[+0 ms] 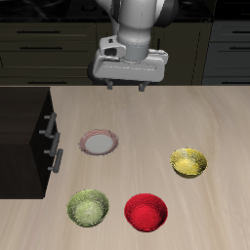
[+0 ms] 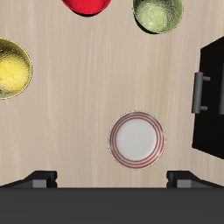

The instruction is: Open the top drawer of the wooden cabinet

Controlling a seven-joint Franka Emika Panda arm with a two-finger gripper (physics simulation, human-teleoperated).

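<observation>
The wooden cabinet (image 1: 20, 137) stands at the table's edge, near-black with a flat top. Its front shows as a narrow strip with three short grey bar handles. The top handle (image 1: 46, 124) belongs to the top drawer (image 1: 49, 107), which is shut. In the wrist view the cabinet (image 2: 213, 105) shows one grey handle (image 2: 199, 92). My gripper (image 1: 128, 88) hangs open and empty above the table, behind the plate and well apart from the cabinet. Its two fingertips (image 2: 44, 177) stand wide apart in the wrist view.
A white plate with a pink rim (image 1: 100, 144) (image 2: 136, 139) lies close to the cabinet front. A green bowl (image 1: 87, 207), a red bowl (image 1: 145, 211) and a yellow bowl (image 1: 189, 162) sit nearer the table's front edge. Dark kitchen units (image 1: 59, 44) run behind the table.
</observation>
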